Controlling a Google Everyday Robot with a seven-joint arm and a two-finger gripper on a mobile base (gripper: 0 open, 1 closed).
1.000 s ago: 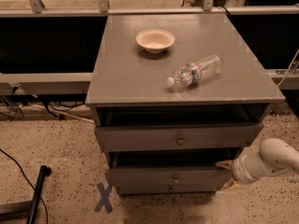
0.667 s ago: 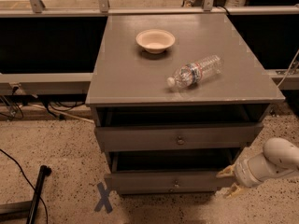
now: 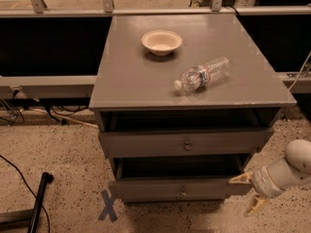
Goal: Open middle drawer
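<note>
The grey cabinet point(image 3: 194, 76) shows two drawer fronts below its top. The lower one is the middle drawer point(image 3: 146, 188). It has a small round knob point(image 3: 183, 192) and is pulled out, with a dark opening above its front. My gripper point(image 3: 248, 193) is at the right end of that front, on the white arm point(image 3: 291, 166) coming in from the right. Its two tan fingers point(image 3: 240, 179) are spread apart, with nothing between them. The upper fingertip is at the drawer's right corner. The other points down at the floor.
The upper drawer point(image 3: 146, 143), with its own knob point(image 3: 187, 145), also stands slightly out. On the cabinet top are a beige bowl point(image 3: 162, 41) and a plastic bottle point(image 3: 203, 74) lying on its side. A black pole point(image 3: 38, 200) and a tape cross point(image 3: 107, 205) are on the speckled floor at left.
The middle drawer has slid further out toward the camera. My gripper has moved up and to the right, off the drawer's right end.
</note>
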